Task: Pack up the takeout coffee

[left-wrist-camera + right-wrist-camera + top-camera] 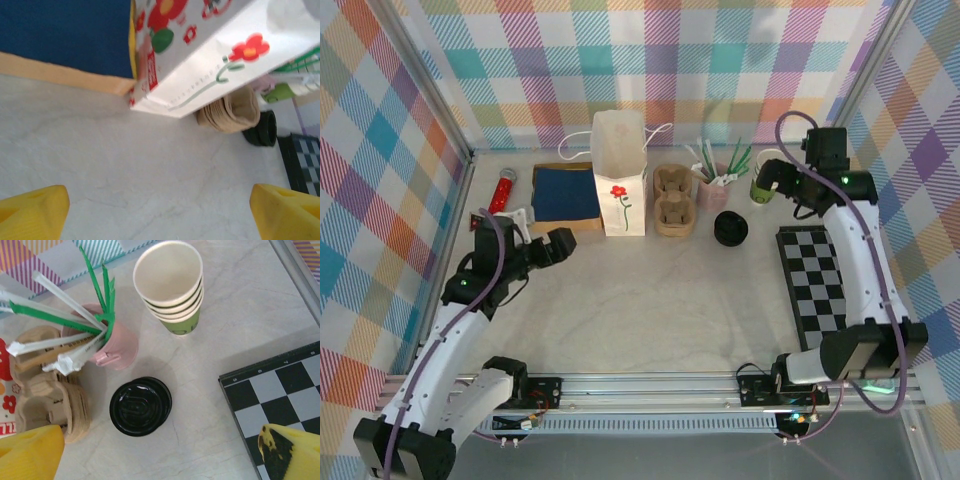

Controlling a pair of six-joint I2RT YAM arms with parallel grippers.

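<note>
Risk sits with the right tool [160, 455], spread wide and empty above the takeout coffee's black lid [140, 406]. Lying flat on the worktop, that lid could skid from closing fingers into the pink straw cup [117, 345] alongside. The left tool [160, 210], also released, faces the paper bag [210, 55].

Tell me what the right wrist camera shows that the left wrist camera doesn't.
Right wrist adds a look straight down into the stacked cups, empty inside. Left wrist adds the blue mat on its wooden board. Shared: black lid, pulp carrier, checkerboard and flowered bag.
</note>
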